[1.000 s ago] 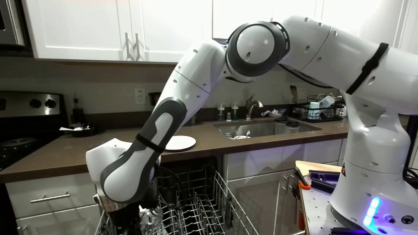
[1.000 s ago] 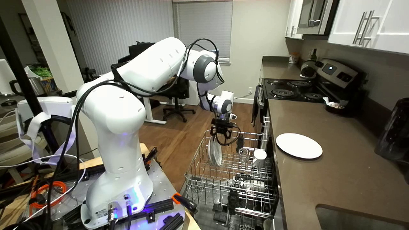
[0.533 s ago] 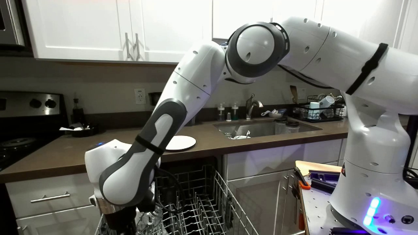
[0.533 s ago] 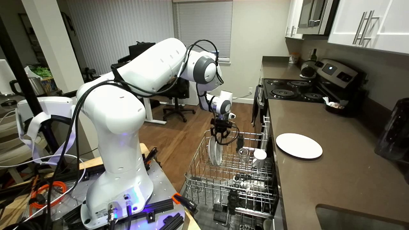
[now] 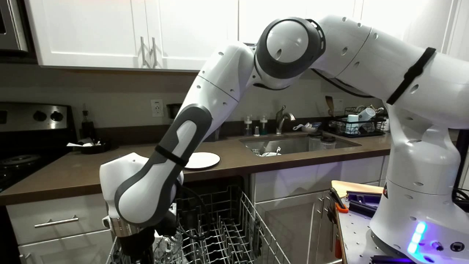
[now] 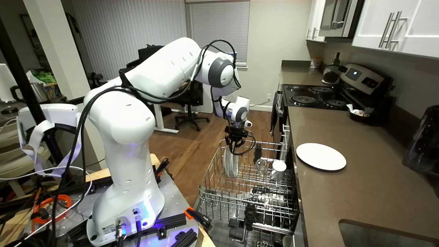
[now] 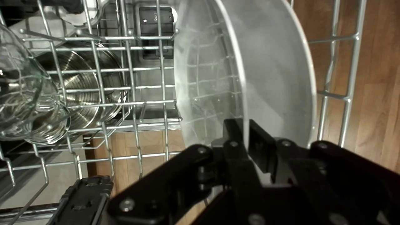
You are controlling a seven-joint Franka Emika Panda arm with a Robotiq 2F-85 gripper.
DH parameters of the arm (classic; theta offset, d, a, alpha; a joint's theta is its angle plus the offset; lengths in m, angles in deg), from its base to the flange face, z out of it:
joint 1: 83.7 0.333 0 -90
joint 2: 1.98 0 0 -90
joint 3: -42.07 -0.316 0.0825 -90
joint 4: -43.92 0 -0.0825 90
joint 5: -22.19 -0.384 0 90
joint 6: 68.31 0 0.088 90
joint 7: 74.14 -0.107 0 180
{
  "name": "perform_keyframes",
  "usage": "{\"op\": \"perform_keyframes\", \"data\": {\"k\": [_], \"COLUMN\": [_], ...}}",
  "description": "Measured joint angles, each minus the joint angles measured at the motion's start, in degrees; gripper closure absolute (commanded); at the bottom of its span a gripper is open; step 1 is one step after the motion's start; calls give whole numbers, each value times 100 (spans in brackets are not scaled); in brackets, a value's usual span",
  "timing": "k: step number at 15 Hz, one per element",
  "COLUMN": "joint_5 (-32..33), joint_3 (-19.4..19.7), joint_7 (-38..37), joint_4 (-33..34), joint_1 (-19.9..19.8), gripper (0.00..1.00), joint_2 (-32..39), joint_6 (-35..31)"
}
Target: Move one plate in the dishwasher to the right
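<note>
Two white plates stand on edge side by side in the dishwasher's wire rack (image 7: 352, 67). In the wrist view the left plate (image 7: 206, 68) has its rim between the black fingers of my gripper (image 7: 245, 129), which is shut on it. The right plate (image 7: 268, 62) leans beside it, outside the jaws, near the rack's side rail. In an exterior view my gripper (image 6: 235, 146) sits at the top of the plates (image 6: 227, 163). My fingertips are below the frame edge in an exterior view, where only the dark wrist (image 5: 137, 242) shows.
To the left in the wrist view is a clear glass (image 7: 18, 87) in the rack. A white mug (image 6: 278, 168) stands by the counter side. Another white plate (image 6: 321, 156) lies flat on the counter (image 6: 319, 199). The stove (image 6: 308, 97) is farther back.
My gripper has gone from open to shut on a plate rim. The arm has shifted slightly right in an exterior view, and its elbow has risen a little. The rack stays still.
</note>
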Motion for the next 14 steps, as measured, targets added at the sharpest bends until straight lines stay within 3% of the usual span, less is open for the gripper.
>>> {"op": "perform_keyframes", "data": {"k": [8,14], "joint_5": [-59,-249], "joint_3": [-190,-236], "joint_7": [58,71], "joint_4": [-972,-1372], "joint_1": [-326,-384], "gripper": [97,97], "joint_2": [-881,-1565], "joint_6": [-11,656]}}
